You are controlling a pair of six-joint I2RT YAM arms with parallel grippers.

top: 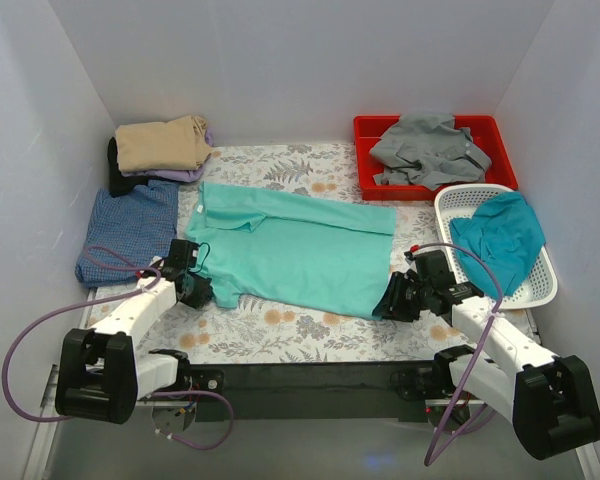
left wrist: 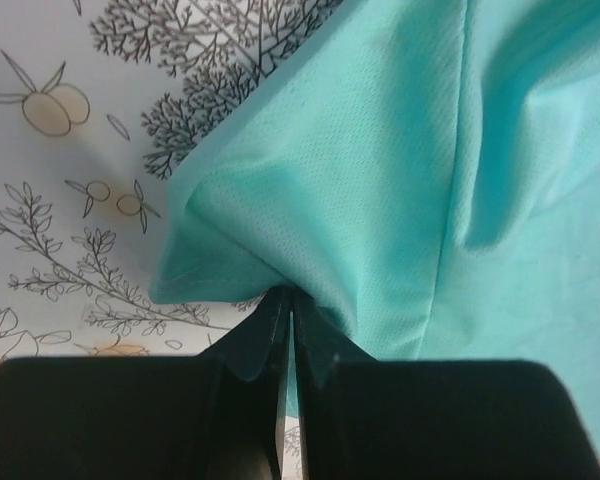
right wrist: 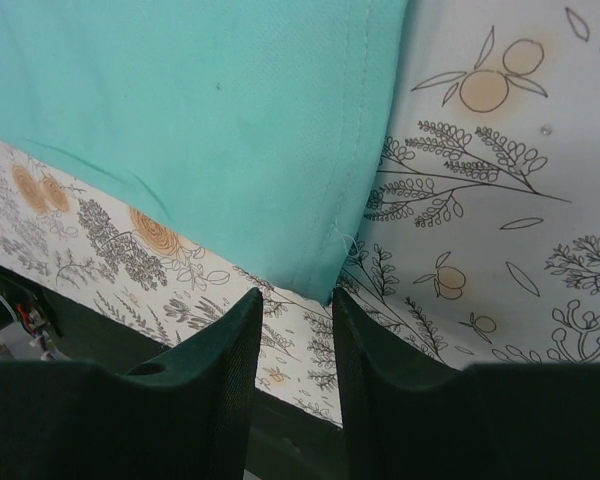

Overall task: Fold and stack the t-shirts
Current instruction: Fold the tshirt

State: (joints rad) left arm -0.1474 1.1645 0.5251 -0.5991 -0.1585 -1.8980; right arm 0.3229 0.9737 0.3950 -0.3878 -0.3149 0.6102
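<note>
The mint green t-shirt (top: 290,245) lies spread flat on the floral cloth, collar to the left. My left gripper (top: 195,285) is shut on a fold of its near left edge; the left wrist view shows the mint fabric (left wrist: 380,180) bunched into the closed tips (left wrist: 288,295). My right gripper (top: 392,300) is open at the shirt's near right corner; in the right wrist view the hem corner (right wrist: 325,285) sits just beyond the gap between the tips (right wrist: 295,300). A tan tee (top: 160,143) lies folded at the back left, and a blue one (top: 130,225) lies in front of it.
A red bin (top: 361,140) at the back right holds a grey tee (top: 425,148). A white basket (top: 540,290) on the right holds a teal tee (top: 500,238). Lavender and dark clothes lie under the tan tee. White walls close in the sides and back.
</note>
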